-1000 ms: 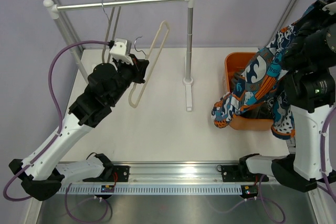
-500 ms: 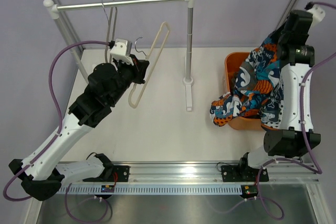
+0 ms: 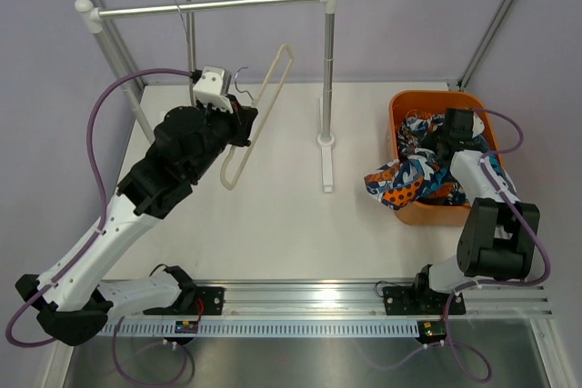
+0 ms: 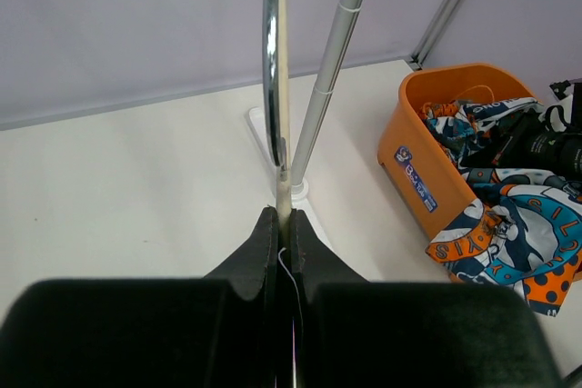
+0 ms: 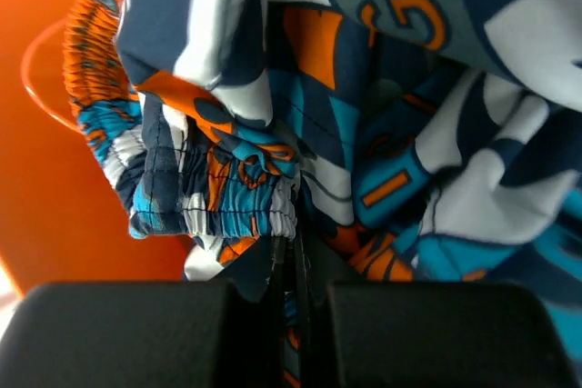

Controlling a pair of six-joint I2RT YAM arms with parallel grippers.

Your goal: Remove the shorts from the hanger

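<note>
The shorts (image 3: 409, 177), in a teal, orange, white and black print, lie bunched in the orange bin (image 3: 427, 99), with one part spilling over its left wall onto the table. My right gripper (image 3: 444, 143) is down in the bin. In the right wrist view it (image 5: 296, 247) is shut on a fold of the shorts (image 5: 409, 134) by the gathered waistband. The cream hanger (image 3: 265, 102) is bare and tilted above the table, left of the rack post. My left gripper (image 3: 239, 124) is shut on its bar, seen edge-on in the left wrist view (image 4: 284, 220).
A metal clothes rail (image 3: 209, 6) spans the back on two posts. The right post (image 3: 327, 70) stands on a white foot (image 3: 326, 165) mid-table. A second cream hanger (image 3: 189, 43) hangs from the rail near the left gripper. The bin (image 4: 427, 165) sits at the right table edge.
My right arm has swung down from high at the right and lowered the shorts into the orange bin. The left arm and the hanger have stayed in place.
</note>
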